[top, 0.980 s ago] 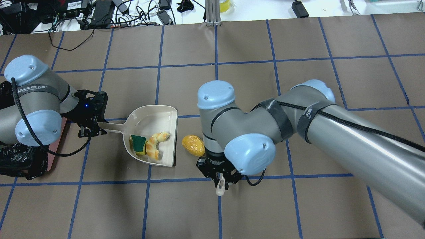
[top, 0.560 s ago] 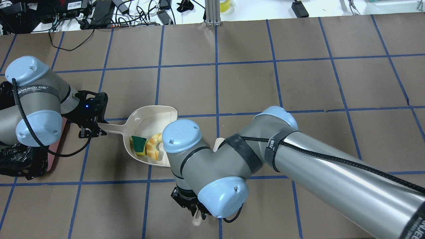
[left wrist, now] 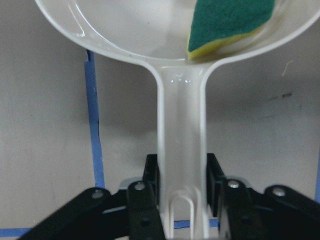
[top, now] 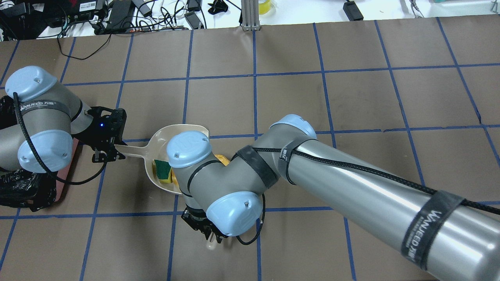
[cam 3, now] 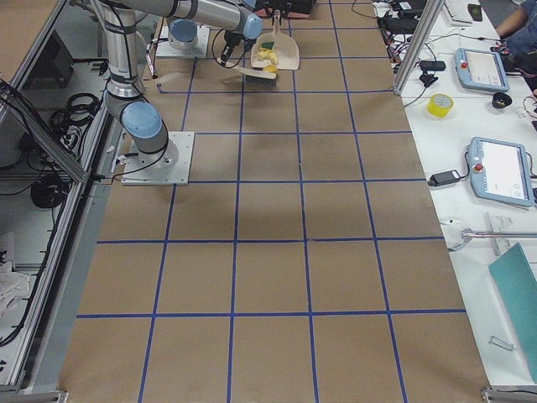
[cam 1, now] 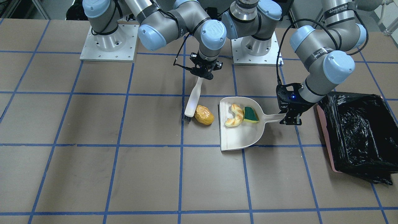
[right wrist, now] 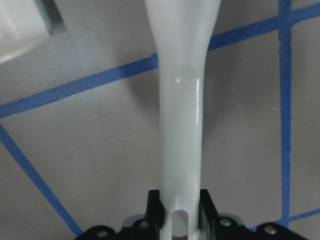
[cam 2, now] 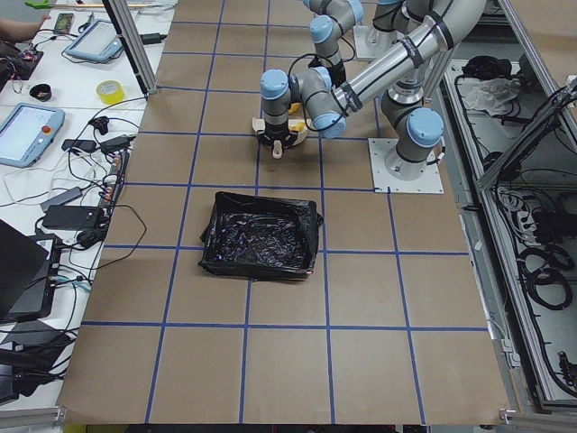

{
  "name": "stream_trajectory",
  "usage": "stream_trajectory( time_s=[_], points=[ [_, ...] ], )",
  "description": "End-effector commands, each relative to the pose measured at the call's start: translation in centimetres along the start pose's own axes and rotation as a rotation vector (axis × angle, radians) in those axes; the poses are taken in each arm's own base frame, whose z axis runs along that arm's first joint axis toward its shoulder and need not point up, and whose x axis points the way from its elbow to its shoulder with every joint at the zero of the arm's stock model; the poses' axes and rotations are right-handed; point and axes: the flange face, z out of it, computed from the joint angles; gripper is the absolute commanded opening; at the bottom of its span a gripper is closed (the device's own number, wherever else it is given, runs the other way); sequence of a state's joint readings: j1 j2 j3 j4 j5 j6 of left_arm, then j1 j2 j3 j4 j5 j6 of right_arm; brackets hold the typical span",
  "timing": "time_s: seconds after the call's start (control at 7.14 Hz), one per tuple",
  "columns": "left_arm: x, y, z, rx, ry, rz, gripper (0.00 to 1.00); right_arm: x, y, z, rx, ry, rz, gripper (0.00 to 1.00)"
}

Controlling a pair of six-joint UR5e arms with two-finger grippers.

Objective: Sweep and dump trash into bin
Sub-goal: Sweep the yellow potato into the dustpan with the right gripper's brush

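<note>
The yellow-brown potato lump (cam 1: 204,114) lies on the table just outside the open lip of the beige dustpan (cam 1: 241,138). The croissant piece (cam 1: 234,115) and the green-and-yellow sponge wedge (cam 1: 251,114) lie inside the pan. My right gripper (cam 1: 202,72) is shut on the handle of the beige brush (cam 1: 192,101). The brush's dark bristles rest against the potato's far side from the pan. My left gripper (cam 1: 290,117) is shut on the dustpan handle (left wrist: 181,145). The pink bin with the black bag (cam 1: 357,133) stands beyond my left gripper. In the overhead view my right arm hides the croissant.
The table is brown paper with a blue tape grid. Both arm bases (cam 1: 108,43) stand at the table's robot side. Cables and power supplies (top: 117,15) lie past the table's far edge. Tablets and tape rolls (cam 3: 487,168) sit on a side bench.
My right arm has swung to the left over the dustpan with the brush in its gripper. It now covers the croissant and most of the potato. My left gripper and the dustpan have stayed put.
</note>
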State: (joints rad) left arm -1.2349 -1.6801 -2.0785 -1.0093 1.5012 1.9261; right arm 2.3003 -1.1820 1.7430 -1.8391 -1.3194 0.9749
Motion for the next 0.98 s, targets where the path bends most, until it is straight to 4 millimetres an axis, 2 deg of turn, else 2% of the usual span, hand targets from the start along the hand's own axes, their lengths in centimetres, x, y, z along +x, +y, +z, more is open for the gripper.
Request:
stream_trajectory(
  time_s=[0.0, 0.28, 0.42, 0.7, 0.84],
  points=[
    [0.0, 0.0, 0.1, 0.001, 0.001, -0.001, 0.00, -4.3, -1.0, -1.0, 0.018, -0.035, -0.094, 0.00],
    [0.0, 0.0, 0.1, 0.001, 0.001, -0.003, 0.00, -8.2, -1.9, -2.7, 0.042, -0.073, -0.120, 0.00],
    [0.0, 0.0, 0.0, 0.001, -0.001, -0.001, 0.00, -9.0, -2.5, -2.4, 0.044, -0.068, -0.122, 0.00],
    [0.0, 1.3, -0.1, 0.010, -0.006, -0.021, 0.00, -7.6, -2.6, -2.4, 0.060, 0.047, -0.148, 0.00],
    [0.1, 2.5, -0.2, 0.017, -0.010, -0.042, 0.00, -6.3, -2.6, -3.5, 0.090, 0.109, -0.154, 0.00]
  ],
)
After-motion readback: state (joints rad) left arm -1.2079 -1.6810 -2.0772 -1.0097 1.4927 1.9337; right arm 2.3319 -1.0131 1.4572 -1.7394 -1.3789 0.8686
